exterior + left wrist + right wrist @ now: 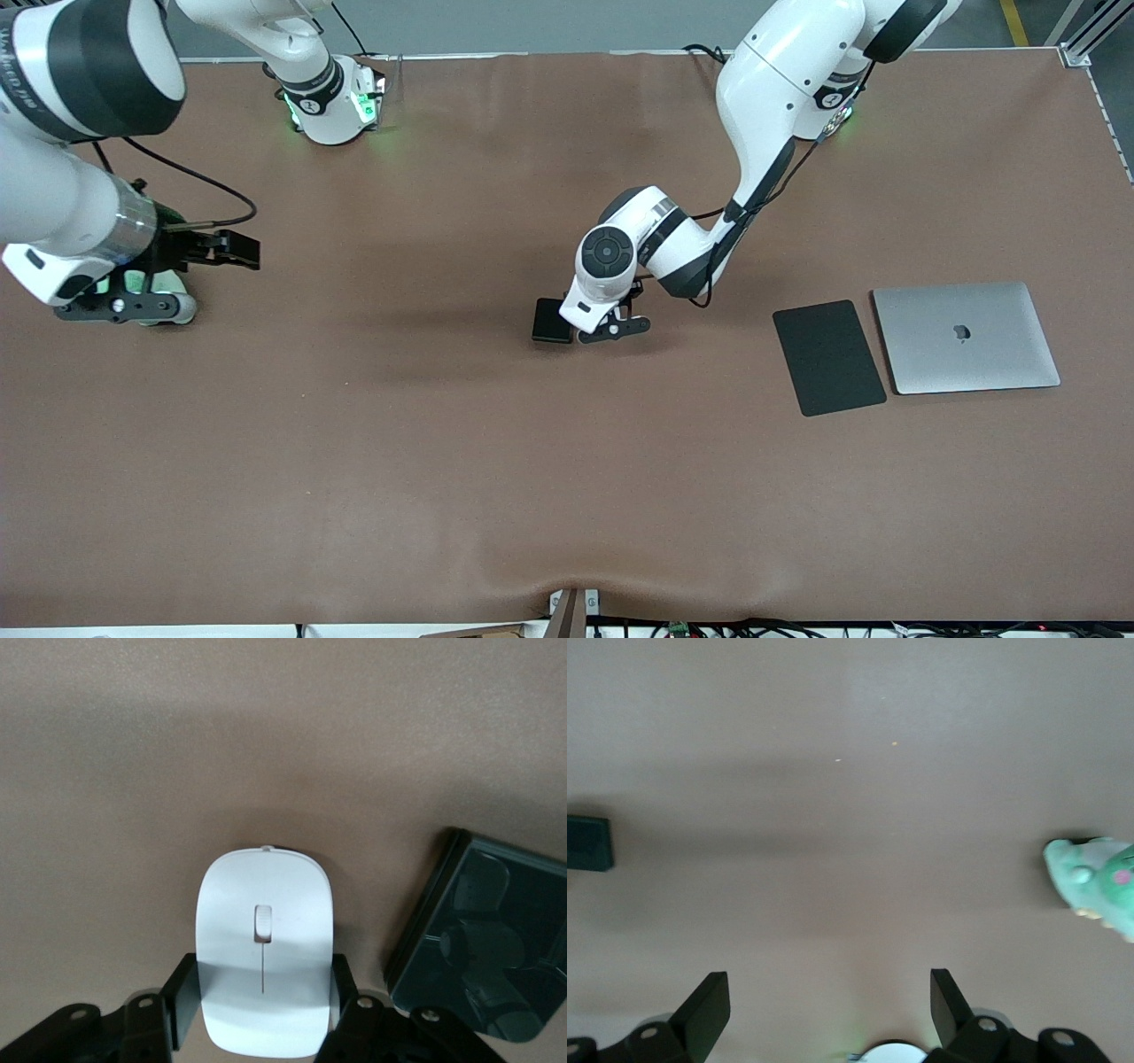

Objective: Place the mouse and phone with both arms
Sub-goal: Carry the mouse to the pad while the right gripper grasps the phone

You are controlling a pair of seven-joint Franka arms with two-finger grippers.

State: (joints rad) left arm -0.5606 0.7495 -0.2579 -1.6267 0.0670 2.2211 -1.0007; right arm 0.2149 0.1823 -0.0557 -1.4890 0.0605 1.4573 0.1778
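The left pincer [263, 1010] pinches the mouse [263, 961] beside the phone [483, 943]; lift straight, avoiding it. The right pincer [830, 1005] waits spread over the counter [443, 443].

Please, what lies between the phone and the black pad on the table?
Only bare brown table, apart from the left claw, shut on the mouse right beside the phone. The front view shows this stretch up to the black pad.

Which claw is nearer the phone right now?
Left. The left claw straddles the mouse right beside the phone; the right claw hangs open toward the right arm's end of the table.
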